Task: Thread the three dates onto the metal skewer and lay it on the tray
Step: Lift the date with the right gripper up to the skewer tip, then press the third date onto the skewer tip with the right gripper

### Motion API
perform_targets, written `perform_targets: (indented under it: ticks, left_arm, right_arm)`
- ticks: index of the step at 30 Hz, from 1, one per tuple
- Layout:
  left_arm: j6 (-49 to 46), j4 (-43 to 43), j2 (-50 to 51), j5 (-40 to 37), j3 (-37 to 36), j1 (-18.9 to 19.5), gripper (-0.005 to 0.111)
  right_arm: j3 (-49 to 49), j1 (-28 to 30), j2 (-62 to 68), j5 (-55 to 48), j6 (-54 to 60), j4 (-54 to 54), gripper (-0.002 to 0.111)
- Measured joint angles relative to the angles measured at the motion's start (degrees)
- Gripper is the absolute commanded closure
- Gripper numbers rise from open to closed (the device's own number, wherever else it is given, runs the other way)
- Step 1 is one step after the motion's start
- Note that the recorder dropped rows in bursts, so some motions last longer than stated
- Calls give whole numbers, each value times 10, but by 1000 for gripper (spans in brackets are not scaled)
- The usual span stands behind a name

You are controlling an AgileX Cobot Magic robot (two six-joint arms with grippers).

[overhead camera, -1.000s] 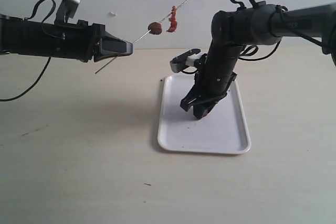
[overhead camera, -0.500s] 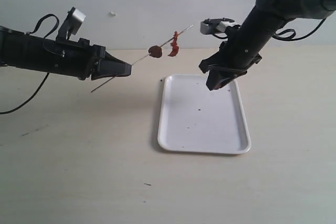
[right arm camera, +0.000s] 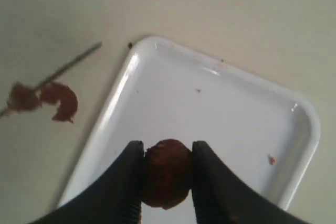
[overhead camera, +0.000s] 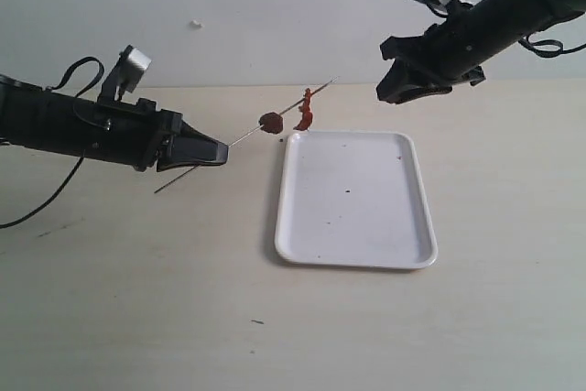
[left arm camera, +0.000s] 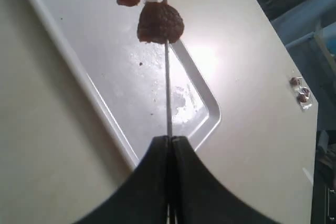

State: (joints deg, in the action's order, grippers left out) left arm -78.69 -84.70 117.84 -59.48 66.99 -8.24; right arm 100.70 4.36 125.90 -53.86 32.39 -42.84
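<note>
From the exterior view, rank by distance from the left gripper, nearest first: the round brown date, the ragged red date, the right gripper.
1. The round brown date, on the skewer just past the left gripper.
2. The ragged red date, next along the skewer, toward its tip.
3. The right gripper, holding the third date, raised at the right of the view.

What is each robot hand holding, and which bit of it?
The left end effector pinches the thin silver metal skewer on its bare stretch near one end. The right end effector grips a round dark red-brown date by its sides.
</note>
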Motion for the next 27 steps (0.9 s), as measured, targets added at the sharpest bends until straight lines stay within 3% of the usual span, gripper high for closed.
perform_targets:
  ticks: [13,27]
  left_arm:
    - [-16,-32,0,-44,-27,0,107]
    - [-18,-59,0,-44,-27,0,107]
  right_arm:
    - [0,1,2,72,4,-152,78]
    - [0,1,48,47,11,-307,78]
